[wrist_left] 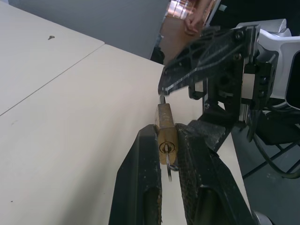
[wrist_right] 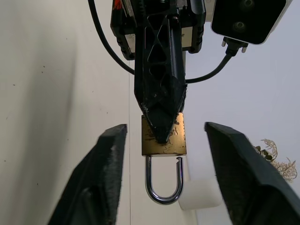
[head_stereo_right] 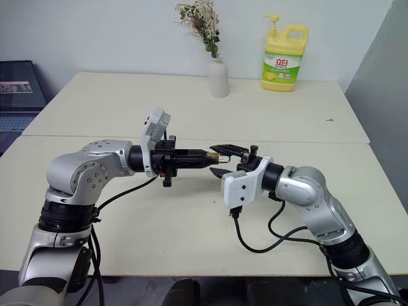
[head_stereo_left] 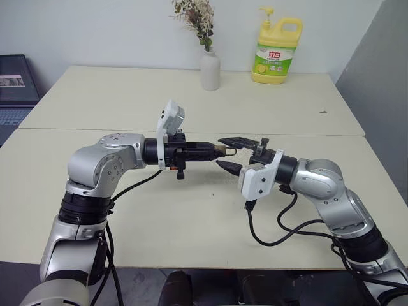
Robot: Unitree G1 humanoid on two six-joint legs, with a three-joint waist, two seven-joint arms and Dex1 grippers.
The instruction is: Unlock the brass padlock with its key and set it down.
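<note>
Cream tabletop below: left gripper (wrist_left: 167,154) pinches small, rigid, slippery brass padlock (wrist_right: 164,136) by its body; right gripper (wrist_right: 161,187) spread around the silver shackle (wrist_right: 163,180), pointing toward three o'clock.

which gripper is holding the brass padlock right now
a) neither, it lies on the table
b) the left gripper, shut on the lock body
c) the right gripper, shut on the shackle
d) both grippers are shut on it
b: the left gripper is shut on the body of the brass padlock, while the fingers of the right gripper stand wide apart on either side of it without touching the shackle.
</note>
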